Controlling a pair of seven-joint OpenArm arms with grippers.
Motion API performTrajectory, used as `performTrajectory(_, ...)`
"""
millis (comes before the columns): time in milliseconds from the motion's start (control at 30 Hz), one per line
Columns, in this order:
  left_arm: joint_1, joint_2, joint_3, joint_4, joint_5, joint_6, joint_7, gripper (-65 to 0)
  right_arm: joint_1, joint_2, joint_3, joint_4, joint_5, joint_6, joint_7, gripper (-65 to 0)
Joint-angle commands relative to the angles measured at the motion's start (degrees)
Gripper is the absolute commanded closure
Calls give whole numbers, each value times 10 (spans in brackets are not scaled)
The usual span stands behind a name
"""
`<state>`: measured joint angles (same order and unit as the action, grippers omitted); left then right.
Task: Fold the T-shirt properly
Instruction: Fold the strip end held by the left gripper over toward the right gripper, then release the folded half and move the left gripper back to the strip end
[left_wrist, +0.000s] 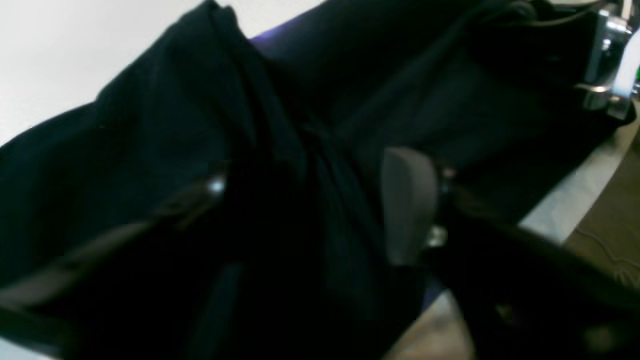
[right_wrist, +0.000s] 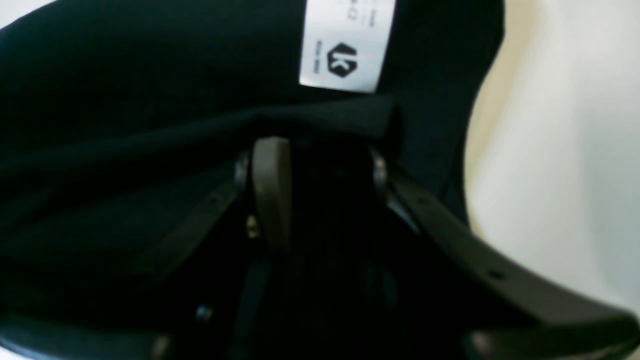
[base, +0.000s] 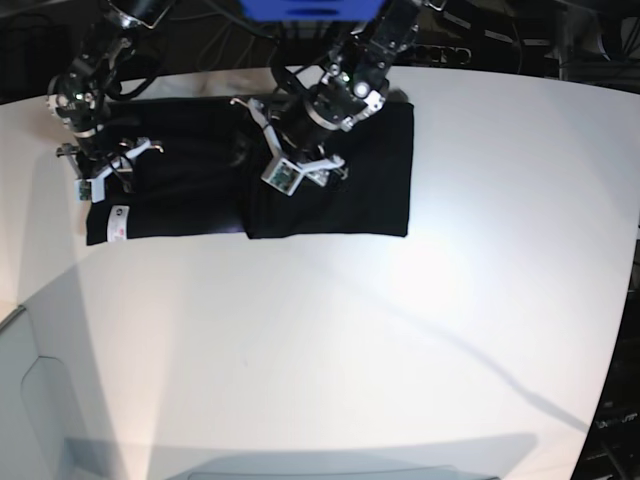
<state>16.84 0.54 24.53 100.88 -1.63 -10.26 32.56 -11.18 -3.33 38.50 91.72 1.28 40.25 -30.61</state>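
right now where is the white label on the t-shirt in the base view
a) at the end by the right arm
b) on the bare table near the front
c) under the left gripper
a: the white label sits on the T-shirt at the end beside the right gripper.

One T-shirt (base: 340, 190), one table (base: 400, 340), two arms.
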Motion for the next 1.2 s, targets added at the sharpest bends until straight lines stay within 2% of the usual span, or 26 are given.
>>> performTrajectory(0, -2, -4, 1, 29, -8, -1, -24, -420, 0, 4, 2, 5, -12, -2, -13, -218)
performTrajectory(133, 12, -21, -13, 101, -8, -1, -24, -420, 9, 4, 7, 20, -12, -2, -16, -220)
performTrajectory(267, 35, -47, -68, 110, -9, -3, -24, -420, 4, -6, 7, 89, -11, -2, -17, -276)
performTrajectory(400, 66, -57, -167, 115, -9, -5, -25, -420, 6, -16, 29, 127, -10, -2, -18, -331)
performTrajectory(500, 73, -57, -249, 113, -14, -6, -25, -421, 9, -21, 45, 124, -10, -2, -19, -345)
performTrajectory(633, 74, -61, -366, 110, -107, -6, -20, -421, 10, -19, 48, 105, -11, -2, -19, -347)
performTrajectory(733, 71, -61, -426, 86, -166, -6, -20, -421, 19, -14, 64, 82, -12, -2, -18, -347)
performTrajectory(967, 69, -73, -445, 57, -186, -7, -20, -421, 40, 16, 95, 5, -13, -2, -18, -348)
performTrajectory(1167, 70, -76, -445, 40, -187, -7, -20, -421, 37, 19, 95, -31, -12, -2, -18, -345)
